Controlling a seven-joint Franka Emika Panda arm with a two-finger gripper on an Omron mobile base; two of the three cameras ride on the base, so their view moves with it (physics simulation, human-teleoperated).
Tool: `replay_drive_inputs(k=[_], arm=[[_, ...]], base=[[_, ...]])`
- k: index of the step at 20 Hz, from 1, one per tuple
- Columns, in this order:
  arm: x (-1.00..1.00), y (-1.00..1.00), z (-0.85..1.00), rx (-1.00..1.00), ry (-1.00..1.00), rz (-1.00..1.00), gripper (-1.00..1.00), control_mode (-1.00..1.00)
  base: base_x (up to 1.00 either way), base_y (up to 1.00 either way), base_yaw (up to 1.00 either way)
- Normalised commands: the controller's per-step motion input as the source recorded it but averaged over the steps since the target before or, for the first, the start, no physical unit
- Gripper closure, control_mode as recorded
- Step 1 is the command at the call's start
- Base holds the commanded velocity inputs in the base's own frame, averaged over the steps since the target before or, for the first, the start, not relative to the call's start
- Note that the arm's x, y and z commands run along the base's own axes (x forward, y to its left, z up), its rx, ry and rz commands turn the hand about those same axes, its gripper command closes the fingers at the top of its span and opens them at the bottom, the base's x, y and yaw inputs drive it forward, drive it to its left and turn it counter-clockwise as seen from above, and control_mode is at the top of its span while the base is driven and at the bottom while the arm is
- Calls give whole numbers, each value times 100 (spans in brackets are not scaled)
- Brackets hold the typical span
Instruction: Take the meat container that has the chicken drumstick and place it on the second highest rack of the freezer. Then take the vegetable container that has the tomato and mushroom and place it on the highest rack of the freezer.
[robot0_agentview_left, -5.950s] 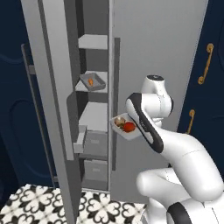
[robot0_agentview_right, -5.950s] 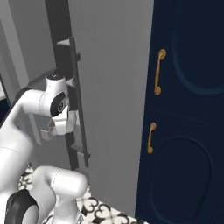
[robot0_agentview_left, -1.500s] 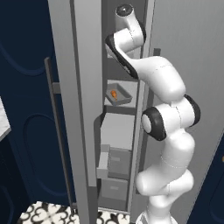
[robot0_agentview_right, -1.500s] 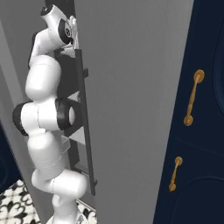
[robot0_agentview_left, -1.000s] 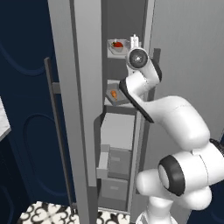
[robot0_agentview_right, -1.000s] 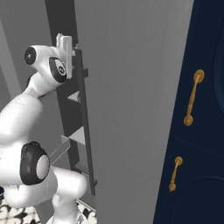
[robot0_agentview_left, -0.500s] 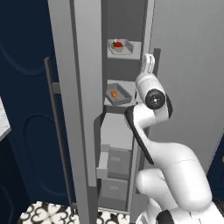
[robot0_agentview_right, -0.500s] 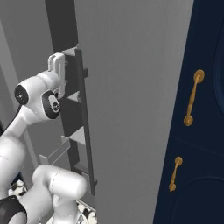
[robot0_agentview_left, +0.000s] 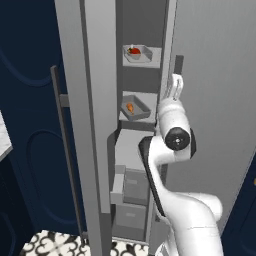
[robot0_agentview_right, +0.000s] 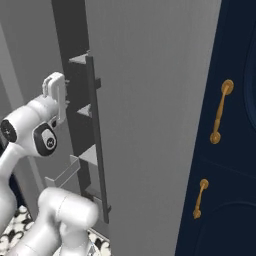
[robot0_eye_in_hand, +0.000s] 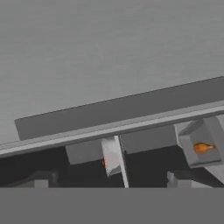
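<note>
The freezer (robot0_agentview_left: 210, 100) stands open as a tall grey cabinet, its long door (robot0_agentview_left: 82, 125) swung out to the left and dark navy cabinets (robot0_agentview_right: 225, 150) with brass handles (robot0_agentview_right: 220, 112) flanking it. Inside, pale-grey shelves step down above a stack of drawers (robot0_agentview_left: 132, 187). The white arm (robot0_agentview_left: 172, 165) rises in front of the opening in the left base view, bent at the elbow, with the hand (robot0_agentview_left: 174, 86) pointing upward beside the freezer's right inner edge — between the two upper shelves in height and clear of both trays. In the right base view the hand (robot0_agentview_right: 54, 89) shows again, just off the dark shelf brackets (robot0_agentview_right: 90, 125) at the cabinet's edge. Its two fingers stand wide apart and nothing is between them.

On the highest rack (robot0_agentview_left: 150, 54) sits the vegetable container (robot0_agentview_left: 138, 53), a shallow grey tray with the tomato (robot0_agentview_left: 134, 50) showing red inside it; the mushroom is too small to make out apart from a pale speck beside the tomato. One ledge lower, on the second highest rack (robot0_agentview_left: 142, 100), rests the meat container (robot0_agentview_left: 135, 108), tilted a little toward the camera, with the chicken drumstick (robot0_agentview_left: 130, 107) lying orange in its middle. The hand view, rolled on its side, catches that same tray (robot0_eye_in_hand: 202, 146) and the drumstick (robot0_eye_in_hand: 203, 148) at its right edge — small and well apart from the fingers
</note>
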Motion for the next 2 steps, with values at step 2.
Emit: replay_drive_inputs(k=[2], arm=[[-95, 9, 0, -4, -42, 3, -100, -100]], base=[[0, 0, 0]])
